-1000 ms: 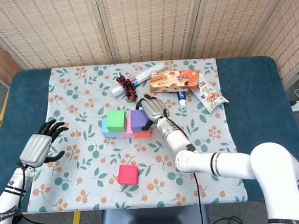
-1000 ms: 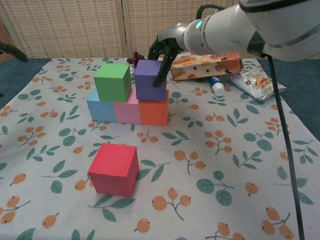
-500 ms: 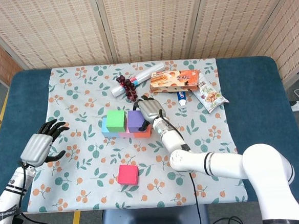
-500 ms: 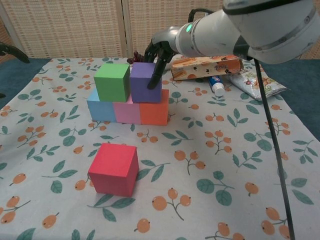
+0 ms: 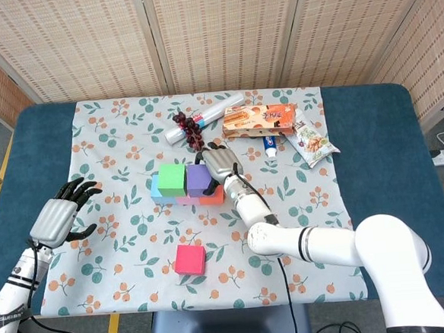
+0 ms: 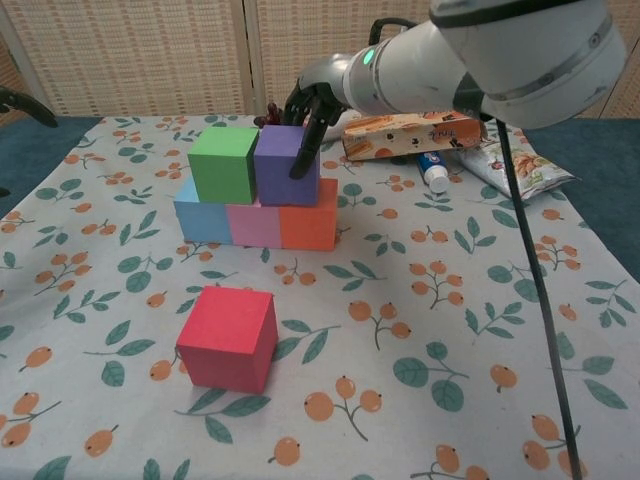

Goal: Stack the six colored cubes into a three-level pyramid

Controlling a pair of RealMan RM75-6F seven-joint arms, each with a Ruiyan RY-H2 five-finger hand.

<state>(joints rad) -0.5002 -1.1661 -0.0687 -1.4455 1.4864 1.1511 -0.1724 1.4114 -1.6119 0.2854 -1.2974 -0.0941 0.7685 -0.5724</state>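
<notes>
At the tablecloth's left edge we see, from the head view, the left hand (image 5: 56, 218) raised with its fingers spread apart and holding nothing; the chest view catches only a dark fingertip of it at the frame's left border. Toward the middle of the cloth stands the base row: a blue cube (image 6: 203, 218), a pink cube (image 6: 253, 224) and an orange cube (image 6: 308, 224), side by side and touching. On top of them sit the green cube (image 6: 224, 164) and the purple cube (image 6: 283, 165), pressed against each other. The chest view shows the right hand (image 6: 318, 92) with a dark finger (image 6: 304, 150) lying down the purple cube's front face, the rest of the hand behind the cube's top; from overhead the right hand (image 5: 221, 165) covers the right side of the block, and we cannot tell whether it clamps the cube or only rests against it. The red cube (image 6: 229, 337) lies alone near the cloth's front edge, well apart from the stack. Along the far edge we see a bunch of dark grapes (image 5: 190, 128), a biscuit box (image 5: 258, 120), a small tube (image 5: 270, 147) and a snack bag (image 5: 311, 140).
</notes>
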